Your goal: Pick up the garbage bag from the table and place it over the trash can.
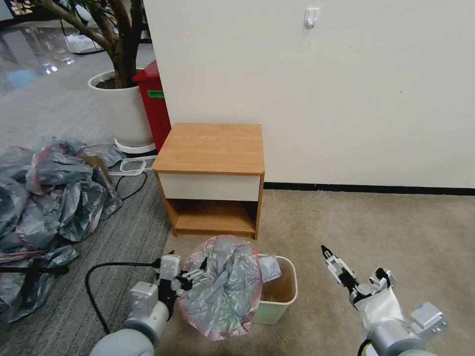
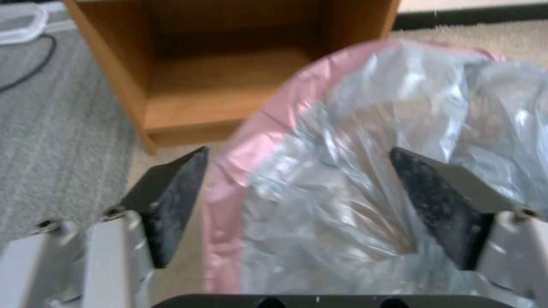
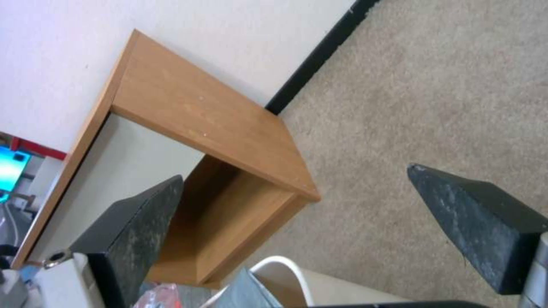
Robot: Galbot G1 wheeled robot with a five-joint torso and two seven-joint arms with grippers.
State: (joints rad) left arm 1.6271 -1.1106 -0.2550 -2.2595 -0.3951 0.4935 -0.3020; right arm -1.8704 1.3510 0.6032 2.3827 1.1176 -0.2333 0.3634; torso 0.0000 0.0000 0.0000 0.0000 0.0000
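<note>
Bag half over the can, both tools spread

The bench (image 1: 210, 148) stood bare against the wall. In front of it on the carpet, the trash can (image 1: 283, 296) held the garbage bag (image 1: 225, 289) draped across its left rim, mouth ballooned, one fold tucked inside. The left tool (image 1: 195, 279) sat spread around the pink band, not pinching; the right tool (image 1: 332, 264) hovered apart beside the can. Seating the band evenly probably called for stretching it over the far corners.

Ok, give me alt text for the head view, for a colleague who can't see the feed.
The garbage bag, grey with a pink rim, sits bunched over the left side of the beige trash can, with the left gripper at its edge. The right gripper is open above the carpet to the can's right. The wooden table stands behind against the wall.
</note>
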